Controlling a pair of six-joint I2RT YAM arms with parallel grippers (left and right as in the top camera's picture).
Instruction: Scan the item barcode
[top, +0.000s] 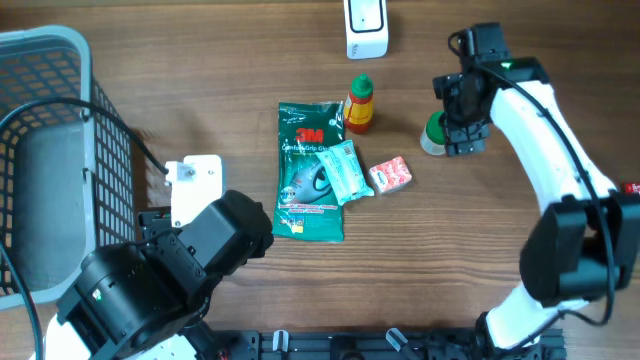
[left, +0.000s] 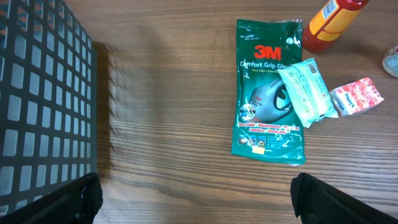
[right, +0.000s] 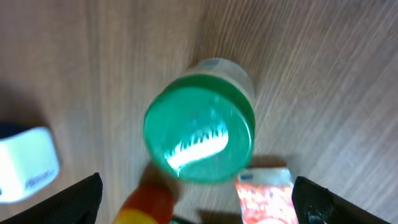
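Two arms work over a wooden counter (top: 450, 250), one from the near left and one from the near right. A grey mesh basket (top: 50, 150) fills the left edge, its wall running near to far. Between this wall and the green glove packet (top: 311, 170) lies a broad strip of bare wood. The left end effector (left: 196, 190) hangs above that strip with its fingers spread wide and nothing between them.

The glove packet lies flat in the middle, its long side running near to far. A pale sachet (top: 345, 170) lies across its right edge, and a small red and white packet (top: 390, 175) lies just to the right of the sachet. A sauce bottle (top: 360, 103) with a green cap stands at the packet's far right corner. A white scanner (top: 366, 28) stands at the far edge, well apart from the bottle.

The task's thing, a jar with a green lid (top: 434, 133), stands on the right side, further away than the small packet and to the right of the bottle. Its long axis looks upright and its lid faces up. No barcode shows on it. A gap of bare wood separates it from the bottle on its left, and more bare wood lies nearer than it. The right arm crowds its right side.

The right end effector (right: 196, 190) hangs directly over the jar, fingers spread wide to either side. The wrist view is blurred, but neither finger appears to touch the jar.
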